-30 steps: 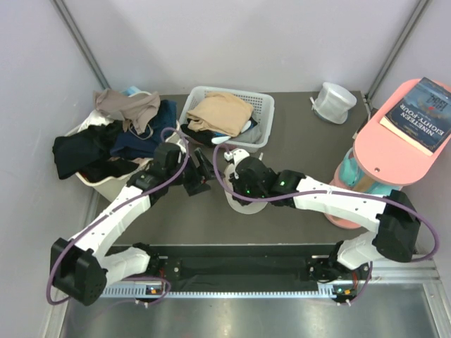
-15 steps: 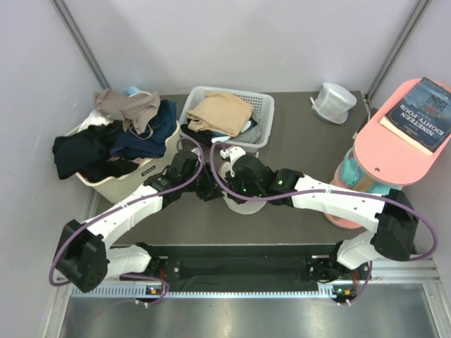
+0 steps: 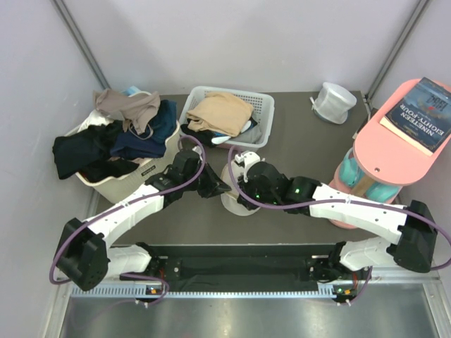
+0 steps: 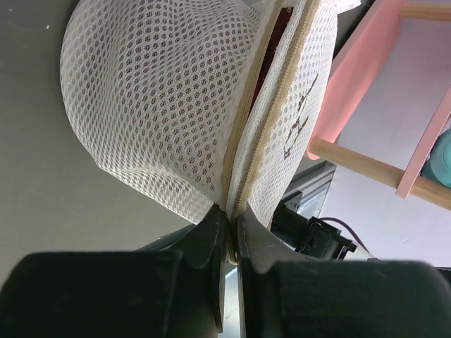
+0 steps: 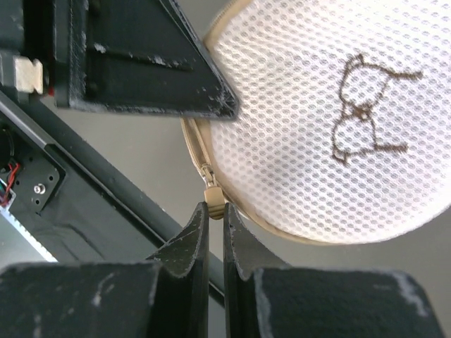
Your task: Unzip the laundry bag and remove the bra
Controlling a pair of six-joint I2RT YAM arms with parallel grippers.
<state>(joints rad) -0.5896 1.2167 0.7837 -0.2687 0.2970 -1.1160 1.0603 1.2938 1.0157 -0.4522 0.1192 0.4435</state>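
The laundry bag (image 3: 230,205), a pale mesh dome (image 4: 162,105), sits on the table between both arms. Its beige zipper (image 4: 248,120) gapes slightly near the top, where a dark strip shows; the bra is otherwise hidden. My left gripper (image 4: 231,227) is shut on the bag's zipper seam at its lower end and reaches it from the left (image 3: 219,189). My right gripper (image 5: 213,205) is shut on the beige zipper pull (image 5: 213,194) at the bag's rim. The bag's flat mesh side (image 5: 324,127) carries a brown stitched figure.
A white basket (image 3: 262,105) of clothes stands behind the bag. A tub (image 3: 106,184) heaped with dark garments is at the left. A greyish round pouch (image 3: 333,102) sits at the back right. A pink stand (image 3: 394,151) holding a book (image 3: 421,111) is at the right.
My left gripper has swung right to the bag and closed on the zipper seam. My right arm has shifted slightly right and towards me, still gripping the pull.
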